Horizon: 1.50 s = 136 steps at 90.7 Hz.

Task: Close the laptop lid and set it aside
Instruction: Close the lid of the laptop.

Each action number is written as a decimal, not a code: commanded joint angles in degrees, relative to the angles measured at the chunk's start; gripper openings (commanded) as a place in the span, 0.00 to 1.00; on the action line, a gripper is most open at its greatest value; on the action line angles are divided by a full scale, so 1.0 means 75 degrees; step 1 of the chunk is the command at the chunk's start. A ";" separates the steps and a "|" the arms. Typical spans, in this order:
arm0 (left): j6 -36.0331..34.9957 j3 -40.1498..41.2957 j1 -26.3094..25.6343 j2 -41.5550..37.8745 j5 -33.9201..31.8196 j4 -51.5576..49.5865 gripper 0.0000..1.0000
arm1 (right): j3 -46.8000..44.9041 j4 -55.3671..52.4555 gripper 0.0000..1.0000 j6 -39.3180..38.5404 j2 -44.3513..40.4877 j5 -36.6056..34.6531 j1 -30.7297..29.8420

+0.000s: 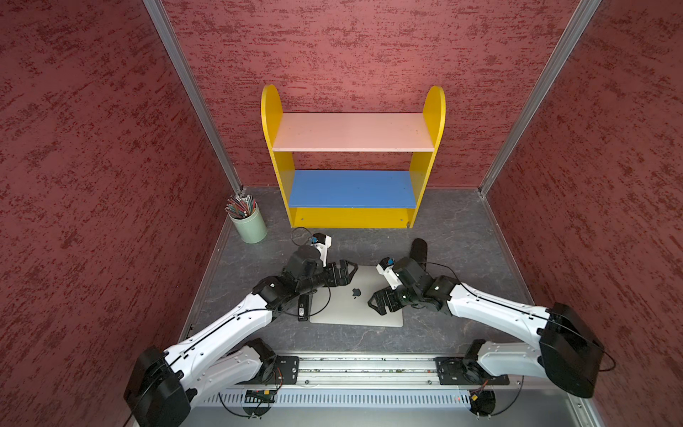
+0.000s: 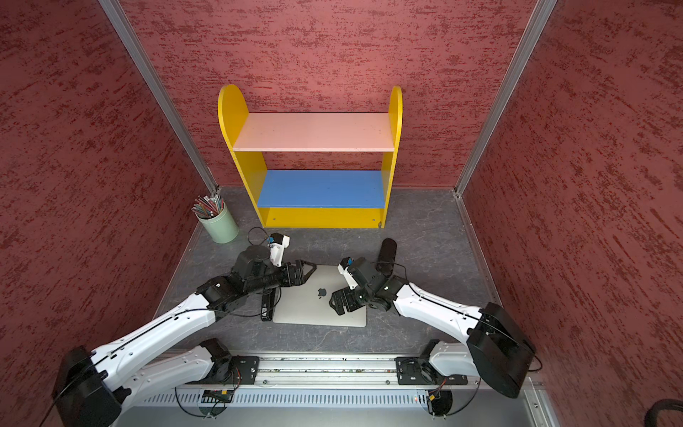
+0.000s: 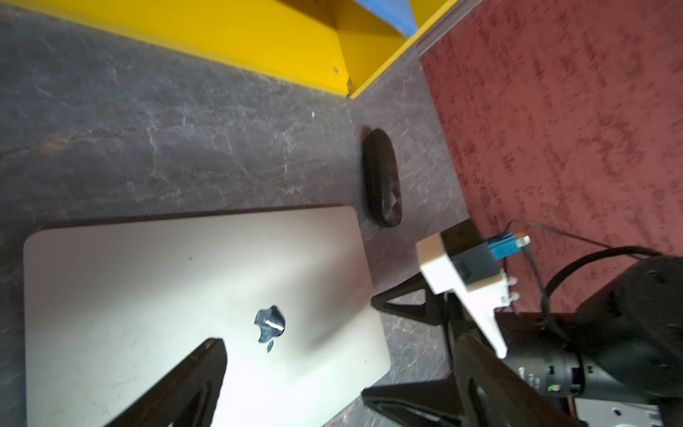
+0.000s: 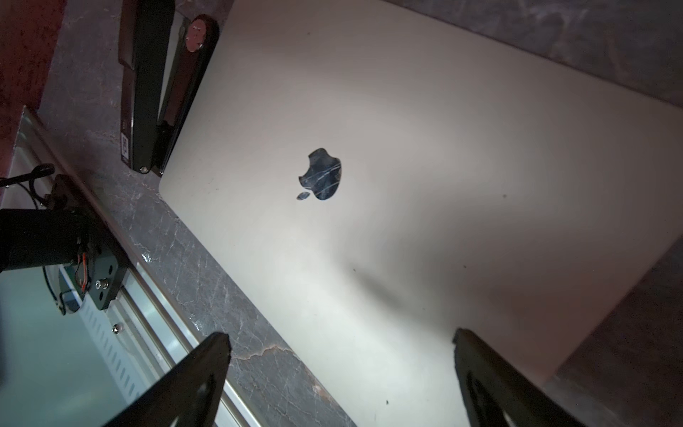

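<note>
The silver laptop [image 1: 347,312] [image 2: 314,312] lies flat on the grey table near its front edge. The laptop lid [image 3: 148,295] [image 4: 425,166] is down, its plain silver outside with the dark apple logo facing up. My left gripper [image 1: 351,271] [image 3: 342,355] hovers open over the lid's far left corner. My right gripper [image 1: 373,305] [image 4: 340,351] hovers open over the lid's right part, near the front edge. Nothing is between either pair of fingers, and no finger touches the lid.
A slim black stapler-like bar [image 1: 303,307] [image 4: 144,92] lies against the laptop's left edge. A black oblong thing [image 1: 419,249] [image 3: 382,177] lies behind the laptop's right corner. A yellow shelf [image 1: 351,218] stands at the back, with a green pencil cup [image 1: 249,225] to its left.
</note>
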<state>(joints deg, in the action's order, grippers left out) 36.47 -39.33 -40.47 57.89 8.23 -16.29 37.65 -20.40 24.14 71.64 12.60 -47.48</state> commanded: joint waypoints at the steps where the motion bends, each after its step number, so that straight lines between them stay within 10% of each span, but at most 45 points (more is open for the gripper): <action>1: -0.0222 -0.0222 -0.0267 0.0219 -0.0567 -0.0828 1.00 | -0.0537 -0.0025 0.98 0.0656 -0.0506 -0.0661 -0.0009; 36: 0.0471 0.0145 -0.0325 0.0573 -0.1058 -0.1801 1.00 | -0.1655 0.0315 0.98 0.2004 -0.1974 -0.1147 0.0056; 136: 0.0639 0.0732 -0.0007 0.2192 -0.1447 -0.1778 1.00 | -0.2031 0.1364 0.98 0.2298 -0.1287 -0.0553 0.0376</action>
<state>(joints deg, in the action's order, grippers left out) 40.73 -34.11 -40.71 73.41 -1.89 -30.35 23.44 -13.37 40.36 61.43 6.26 -45.47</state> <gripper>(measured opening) 0.996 0.984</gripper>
